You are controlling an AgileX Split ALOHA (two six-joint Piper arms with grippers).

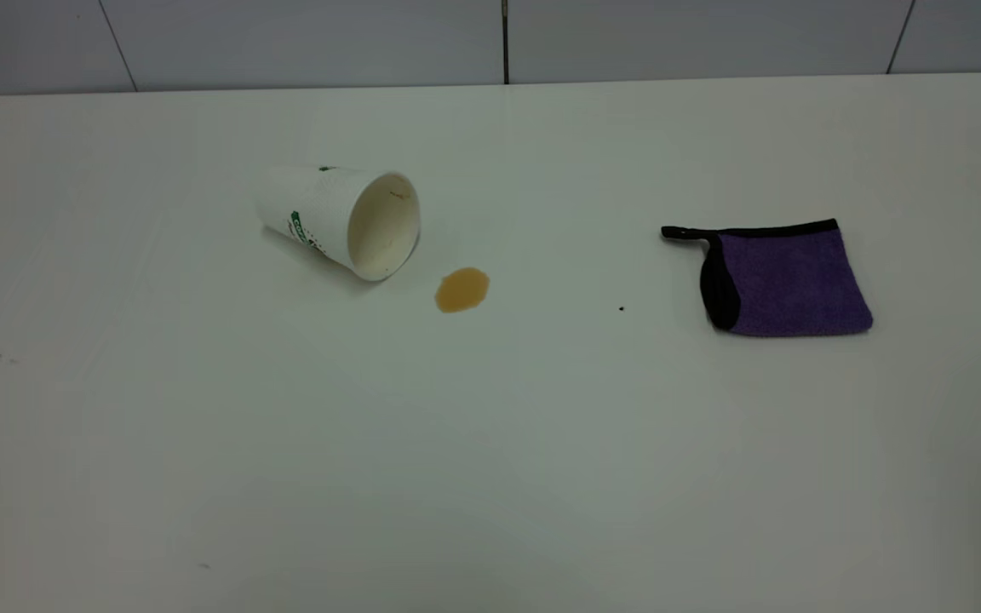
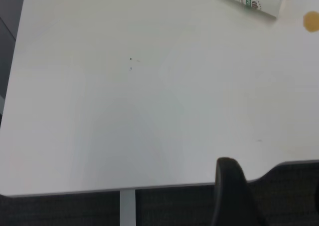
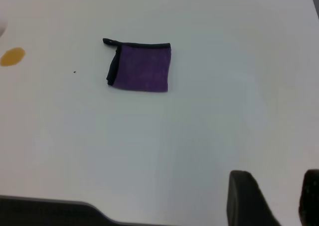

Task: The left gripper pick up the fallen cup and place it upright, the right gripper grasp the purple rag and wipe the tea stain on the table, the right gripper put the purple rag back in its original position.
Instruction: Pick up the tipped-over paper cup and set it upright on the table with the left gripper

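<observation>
White and bare up front, the table (image 1: 490, 477) fills the outside view, with only a few tiny dark specks on it. On its right half lies the purple rag (image 1: 784, 281), flat, with black edging and a loop tab sticking out toward the cup's side. The cup (image 1: 341, 220) lies on its side on the left half, its mouth turned toward the camera and toward the rag, the stained inside showing and the green logo band on its wall. Just beside the mouth, not touching it, sits the tea stain (image 1: 461, 289), a small amber puddle between cup and rag, far nearer the cup. A tiny black speck (image 1: 622, 308) lies between the stain and the rag.

Neither arm shows in the outside view. The left hand (image 2: 269, 206) appears only in its wrist view as one dark finger (image 2: 232, 196) over the table's near edge, well apart from the cup; I cannot tell how far it is open. The right hand (image 3: 276, 201) shows two dark fingers (image 3: 246, 201) with a clear gap between them, holding nothing, well apart from the rag.
</observation>
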